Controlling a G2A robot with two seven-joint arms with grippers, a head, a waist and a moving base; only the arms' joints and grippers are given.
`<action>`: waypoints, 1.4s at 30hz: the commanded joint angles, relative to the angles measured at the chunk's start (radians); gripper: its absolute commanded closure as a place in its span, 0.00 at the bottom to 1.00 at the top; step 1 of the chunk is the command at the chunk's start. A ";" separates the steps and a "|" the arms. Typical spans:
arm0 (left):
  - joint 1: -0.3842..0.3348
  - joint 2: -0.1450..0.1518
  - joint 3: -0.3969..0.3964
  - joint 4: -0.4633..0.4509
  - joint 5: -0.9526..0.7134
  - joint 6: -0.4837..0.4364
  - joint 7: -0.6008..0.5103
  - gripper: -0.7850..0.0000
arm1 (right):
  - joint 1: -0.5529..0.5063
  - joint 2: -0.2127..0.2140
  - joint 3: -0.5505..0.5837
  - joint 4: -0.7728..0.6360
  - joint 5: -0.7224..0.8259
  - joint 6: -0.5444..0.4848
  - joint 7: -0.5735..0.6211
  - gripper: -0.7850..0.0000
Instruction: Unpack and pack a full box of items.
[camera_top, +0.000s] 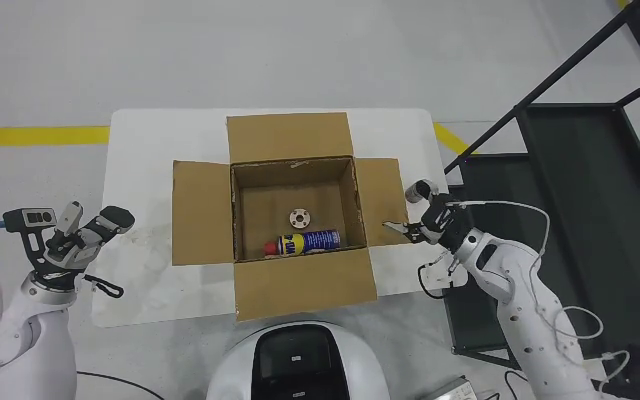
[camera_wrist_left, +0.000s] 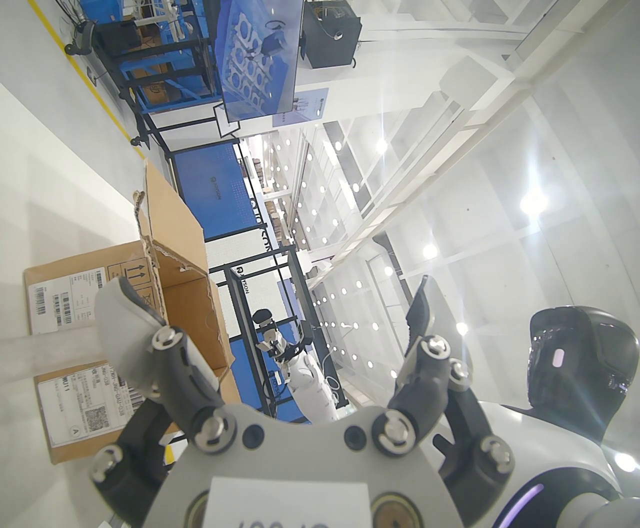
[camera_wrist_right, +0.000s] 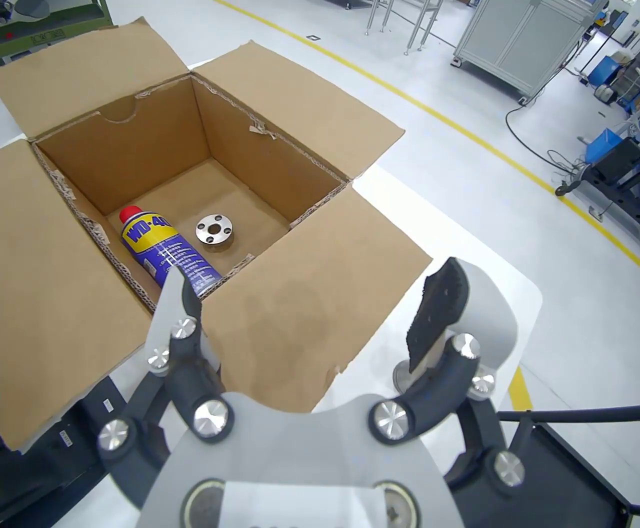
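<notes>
— Nearest first: state of the left hand (camera_top: 92, 222)?
— Spread open, gripping nothing. Hangs by the left edge of the counter (camera_top: 160, 140), well apart from the box (camera_top: 295, 172).
— And of the right hand (camera_wrist_right: 310, 282)?
— Open as well, fingers wide, nothing between them. Hovers at the outer end of the right flap (camera_top: 382, 205), on the counter's right side.
— Now the box?
— Stands in the middle of the counter, top open, with all four flaps folded outward.
— Inside?
— First a spray can (camera_wrist_right: 165, 247). Lies on its side on the box floor, along the near wall, red cap pointing left.
— Past the spray can?
— A round metal flange (camera_wrist_right: 215, 231). Rests flat on the floor near the middle, just beyond the can, not touching. Farther on, the far wall, then the far flap (camera_top: 290, 135), spread toward the counter's far edge.
</notes>
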 joint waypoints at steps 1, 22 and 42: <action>0.000 0.000 0.000 0.000 0.000 0.000 0.000 0.00 | 0.000 0.000 0.000 0.000 0.000 0.000 0.000 0.00; 0.000 0.000 0.000 0.000 0.000 0.000 0.000 0.00 | 0.278 -0.004 -0.007 0.516 0.257 0.077 0.154 0.00; 0.000 0.000 0.000 0.000 0.000 0.000 0.000 0.00 | 0.537 -0.035 -0.185 0.928 0.252 0.061 0.152 0.00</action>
